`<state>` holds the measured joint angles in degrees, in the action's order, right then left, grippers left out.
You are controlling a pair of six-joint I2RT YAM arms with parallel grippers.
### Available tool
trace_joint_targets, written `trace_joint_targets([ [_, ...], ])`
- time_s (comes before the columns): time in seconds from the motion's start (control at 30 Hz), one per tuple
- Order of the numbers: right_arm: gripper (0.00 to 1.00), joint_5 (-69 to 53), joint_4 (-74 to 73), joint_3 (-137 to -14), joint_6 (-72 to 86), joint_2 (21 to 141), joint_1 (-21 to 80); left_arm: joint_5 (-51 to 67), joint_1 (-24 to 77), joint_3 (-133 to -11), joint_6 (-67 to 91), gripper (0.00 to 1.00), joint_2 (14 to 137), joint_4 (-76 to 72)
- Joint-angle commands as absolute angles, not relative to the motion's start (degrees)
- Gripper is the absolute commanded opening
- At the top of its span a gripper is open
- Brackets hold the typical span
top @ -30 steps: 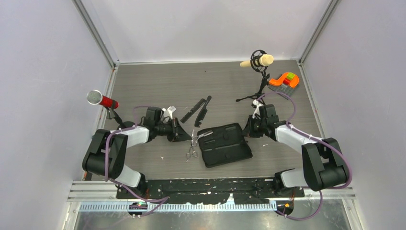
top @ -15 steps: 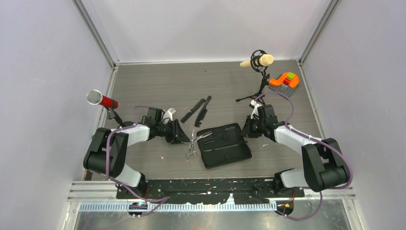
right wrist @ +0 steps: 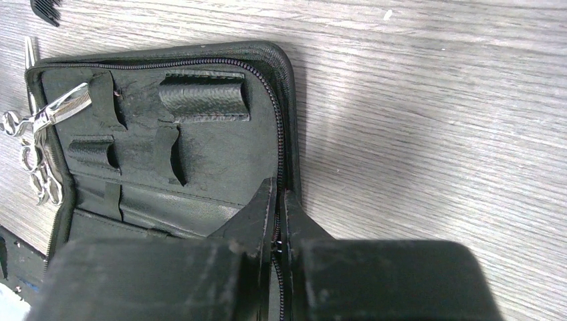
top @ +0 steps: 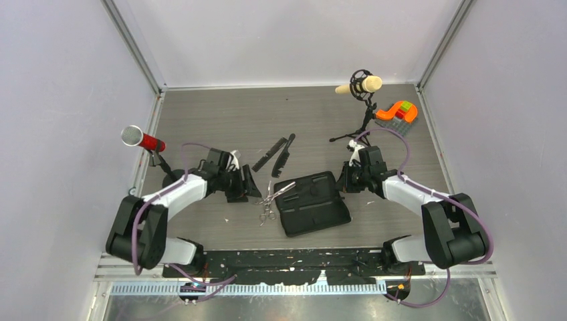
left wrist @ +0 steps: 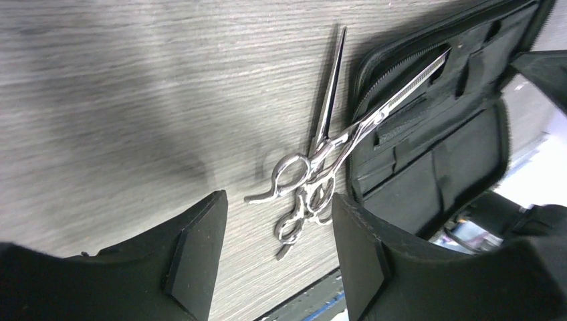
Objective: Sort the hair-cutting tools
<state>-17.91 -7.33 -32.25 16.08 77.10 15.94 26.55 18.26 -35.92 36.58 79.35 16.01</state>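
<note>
Evidently thin, stiff and slick, the crossed scissors are judged best taken at the pivot. The left gripper is spread over them; the right gripper is clamped on the case edge.

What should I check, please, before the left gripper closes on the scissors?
1. Left gripper open: ok.
2. Scissors rings lined up between its fingers: ok.
3. The two pairs separate: not ok, their handles overlap.
4. Toothed blade off the case: not ok, it lies over the edge.
5. Right gripper holding the case: ok, shut on its zipper edge.
6. Fingers low enough to grip: cannot tell.
</note>
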Motion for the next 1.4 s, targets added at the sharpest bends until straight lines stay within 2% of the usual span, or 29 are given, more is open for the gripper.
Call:
trace_joint_targets([
  [0.0, 0.09, -16.9, -6.5, -33.5, 15.3, 74.1, 16.8, 14.1, 23.1, -40.0, 32.6, 0.61, 72.8, 24.9],
  [0.2, 0.09, -15.5, -7.0, -33.8, 15.1, 73.8, 17.2, 3.7, 36.0, -47.4, 27.4, 0.57, 73.8, 31.9],
  [0.47, 0.08, -14.4, -7.4, -33.9, 15.0, 74.4, 17.5, 1.1, 43.3, -54.2, 25.5, 0.41, 84.4, 34.6],
  [0.67, 0.08, -14.3, -7.4, -33.8, 15.0, 74.8, 17.6, 0.5, 44.5, -57.8, 22.8, 0.35, 90.0, 34.7],
  [1.37, 0.08, -14.1, -7.8, -34.3, 15.2, 76.4, 17.6, -2.9, 44.9, -61.4, 17.5, 0.31, 97.1, 35.5],
])
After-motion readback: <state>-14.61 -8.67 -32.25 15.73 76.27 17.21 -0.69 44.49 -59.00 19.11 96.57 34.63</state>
